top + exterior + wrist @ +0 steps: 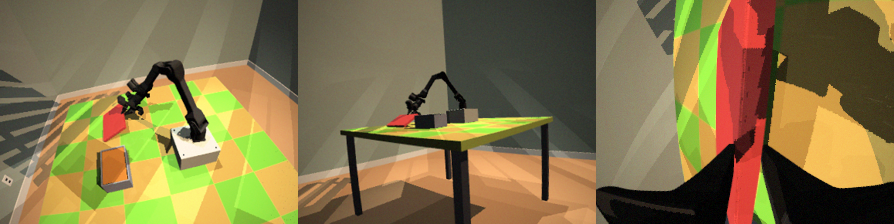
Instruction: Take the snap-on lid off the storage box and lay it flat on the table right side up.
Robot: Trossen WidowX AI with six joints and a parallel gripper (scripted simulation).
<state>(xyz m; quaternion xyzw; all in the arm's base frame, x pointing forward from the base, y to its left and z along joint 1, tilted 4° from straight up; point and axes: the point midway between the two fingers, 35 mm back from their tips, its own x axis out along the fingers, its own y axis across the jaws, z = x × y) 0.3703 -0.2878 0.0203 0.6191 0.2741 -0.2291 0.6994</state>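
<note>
The red lid (114,124) (402,120) (730,100) is tilted, with the edge by the gripper raised and the opposite edge low at the table. My gripper (124,112) (414,113) (747,149) is shut on the lid's raised edge, at its far end in the top view. In the wrist view the lid runs up from between the two black fingers. The grey storage box (119,186) (431,120) stands open in front of the lid, and its orange inside shows. Whether the low edge touches the table is hard to tell.
The white base block (201,161) (463,116) carries the arm and stands to the right of the box. The checkered table (150,208) (506,133) has its far-left edge beyond the lid. Walls stand behind the table.
</note>
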